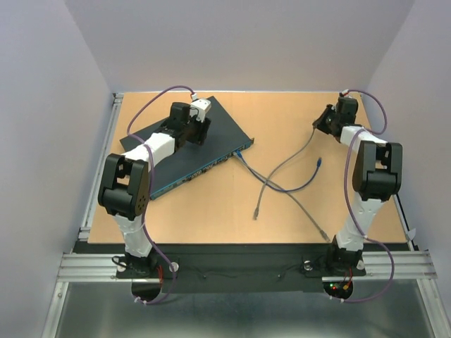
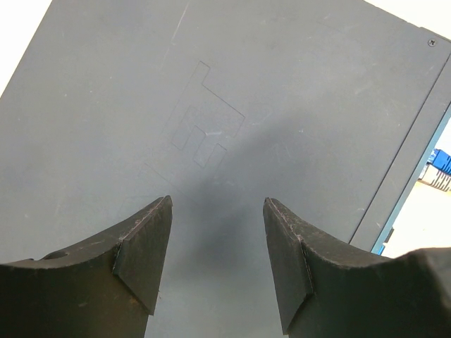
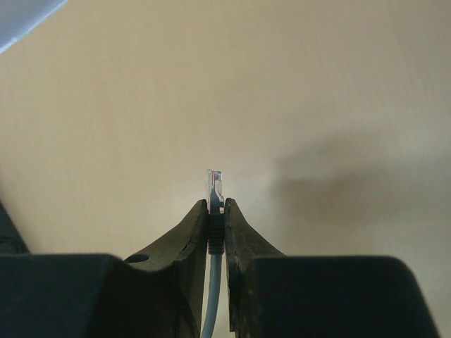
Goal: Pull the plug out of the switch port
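The desk is a bare tan board that fills the space ahead of my two bases. The switch lies flat on its far left part, turned at an angle, with the bluish port edge facing the middle of the desk.

My left arm reaches out over the switch. My left claw hangs just above its dark top, jaws standing wide apart with nothing between them. I can see only the flat lid and its faint embossed mark below.

At the right end of the port edge a blue plug sits against the switch. Loose cables trail from that corner across the middle of the desk.

My right claw is over the far right part of the desk, well apart from the switch. It is pinched narrow on the plug, whose clear tip pokes out past my fingertips. The grey cable runs back between them.
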`<state>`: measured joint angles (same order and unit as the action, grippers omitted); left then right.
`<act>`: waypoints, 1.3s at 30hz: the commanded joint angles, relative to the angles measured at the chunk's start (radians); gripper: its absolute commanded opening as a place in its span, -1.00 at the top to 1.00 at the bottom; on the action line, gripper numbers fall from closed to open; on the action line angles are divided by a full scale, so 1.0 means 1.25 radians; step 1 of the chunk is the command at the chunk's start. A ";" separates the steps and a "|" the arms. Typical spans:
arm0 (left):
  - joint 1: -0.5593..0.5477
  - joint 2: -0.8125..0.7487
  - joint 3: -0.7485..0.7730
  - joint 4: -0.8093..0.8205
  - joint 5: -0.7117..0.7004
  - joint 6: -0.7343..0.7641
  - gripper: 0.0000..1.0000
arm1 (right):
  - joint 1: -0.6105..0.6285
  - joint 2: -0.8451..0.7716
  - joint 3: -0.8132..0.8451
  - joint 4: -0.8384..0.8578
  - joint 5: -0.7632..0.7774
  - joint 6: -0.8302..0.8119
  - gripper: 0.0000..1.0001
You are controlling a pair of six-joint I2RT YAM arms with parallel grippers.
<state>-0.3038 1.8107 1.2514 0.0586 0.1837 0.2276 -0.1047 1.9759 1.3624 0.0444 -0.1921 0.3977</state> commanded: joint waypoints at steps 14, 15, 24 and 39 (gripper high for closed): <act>-0.005 -0.054 -0.005 -0.015 0.022 0.017 -0.32 | -0.131 -0.069 0.015 0.025 0.235 0.062 0.99; -0.005 -0.054 -0.005 -0.015 0.022 0.016 -0.32 | -0.137 -0.066 0.013 0.025 0.231 0.062 0.99; -0.012 -0.064 -0.007 -0.022 0.026 0.019 -0.32 | -0.144 -0.057 -0.021 0.025 0.243 0.051 0.95; -0.055 -0.056 0.001 -0.039 0.021 0.030 -0.32 | 0.014 -0.210 -0.128 0.023 0.001 -0.043 -0.99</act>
<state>-0.3515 1.7916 1.2514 0.0212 0.1989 0.2424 -0.1913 1.8168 1.2201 0.0288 -0.0422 0.4122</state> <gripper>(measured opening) 0.658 0.995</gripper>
